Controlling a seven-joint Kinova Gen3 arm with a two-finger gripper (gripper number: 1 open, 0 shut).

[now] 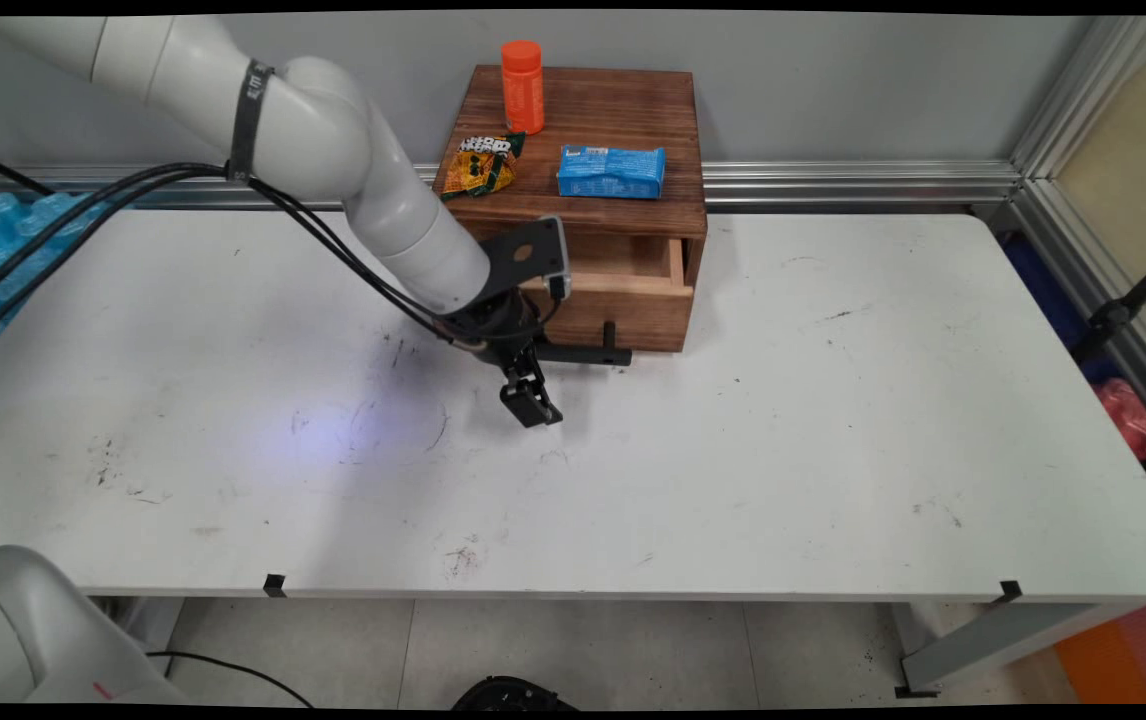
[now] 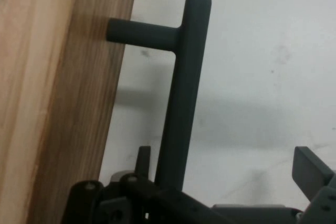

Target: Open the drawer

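Hand view, drawer handle (image 2: 181, 103) betw. parted jaws

A: We see a stained wooden drawer box (image 1: 623, 190), grain visible, with a matt black handle (image 2: 181, 103).

B: We agree; at 12 o'clock, 1 glossy orange plastic bottle (image 1: 522, 86), 2 shiny wrappers.

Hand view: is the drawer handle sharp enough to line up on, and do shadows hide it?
Hand view: the drawer handle is slightly soft but clearly outlined, its faint shadow falling on the white table. Main view: the handle is small and partly hidden behind the gripper.
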